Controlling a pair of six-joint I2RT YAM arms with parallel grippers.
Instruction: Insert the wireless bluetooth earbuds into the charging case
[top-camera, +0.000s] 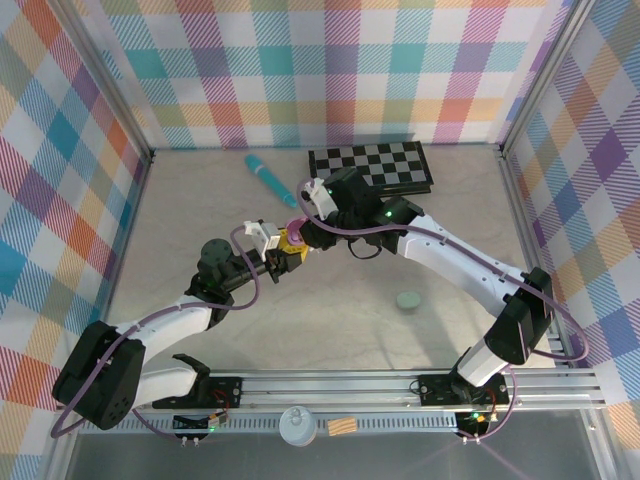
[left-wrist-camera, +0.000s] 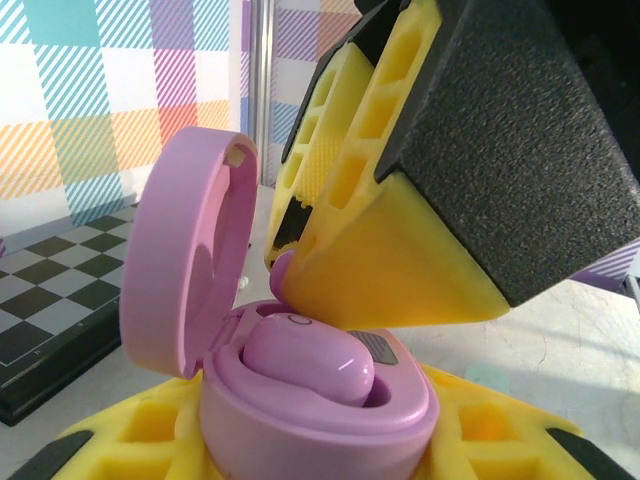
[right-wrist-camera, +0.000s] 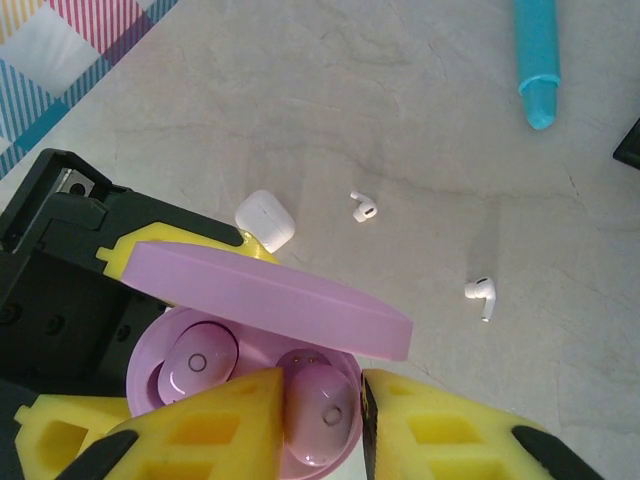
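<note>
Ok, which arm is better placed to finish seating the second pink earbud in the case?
Right. The right end effector flanks the second pink earbud at its slot, beside the seated earbud. The left end effector is occupied gripping the open charging case, so it should just hold steady.

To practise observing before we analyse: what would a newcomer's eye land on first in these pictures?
The open pink case, gripped in the left jaws at the centre, with one pink earbud seated inside and a second between the right jaws. Next, two white earbuds lie loose on the table beyond it, near a teal stick.
</note>
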